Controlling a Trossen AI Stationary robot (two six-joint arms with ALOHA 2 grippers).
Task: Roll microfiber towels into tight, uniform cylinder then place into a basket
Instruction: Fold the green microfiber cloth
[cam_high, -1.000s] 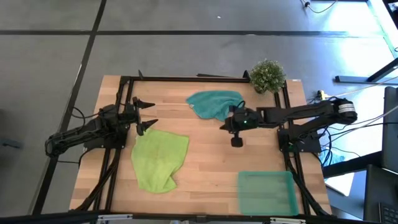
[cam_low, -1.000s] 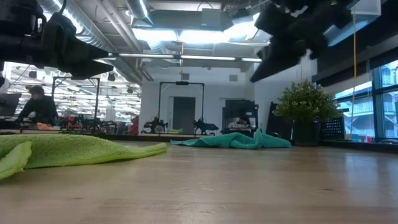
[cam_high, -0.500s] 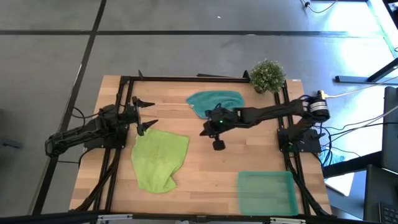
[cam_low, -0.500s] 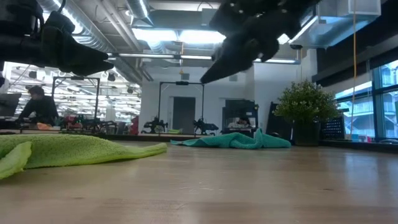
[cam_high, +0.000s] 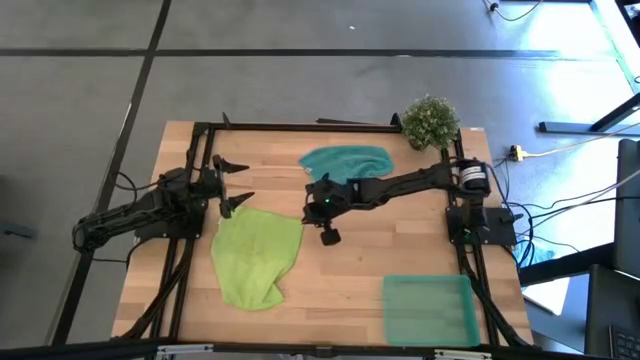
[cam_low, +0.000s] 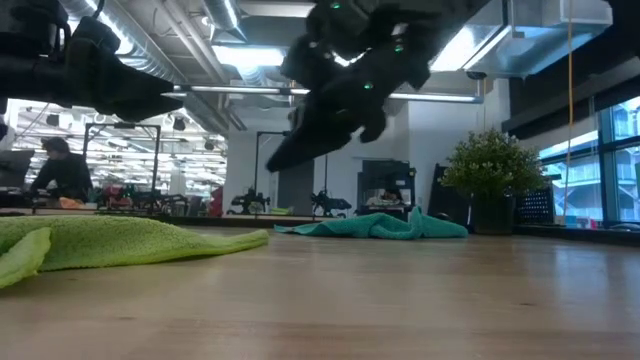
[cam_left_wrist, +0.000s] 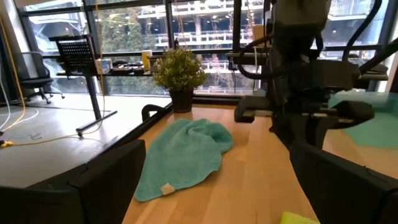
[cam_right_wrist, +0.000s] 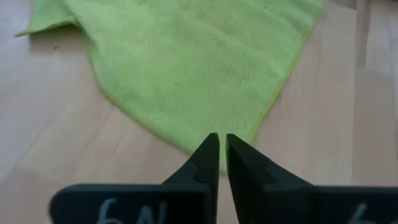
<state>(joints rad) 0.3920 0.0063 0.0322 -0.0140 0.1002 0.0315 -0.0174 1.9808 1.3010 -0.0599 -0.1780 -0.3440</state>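
Now, right arm: stretched across mid-table, right gripper (cam_right_wrist: 219, 152) with fingers nearly together, a thin gap, holding nothing.
Left arm: waited at the table's left edge, left gripper (cam_high: 232, 185) spread wide.
Lime green towel (cam_high: 256, 254): flat, its corner just beside the right gripper.
Teal towel (cam_high: 345, 166): rumpled behind that arm.
Basket (cam_high: 428, 309): near corner, well apart.
Count: two towels, one basket.

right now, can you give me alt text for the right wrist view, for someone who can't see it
The right pincer, its two dark fingers nearly closed and holding nothing, points at the near edge of a lime green towel. The towel lies spread flat on a light wooden table.
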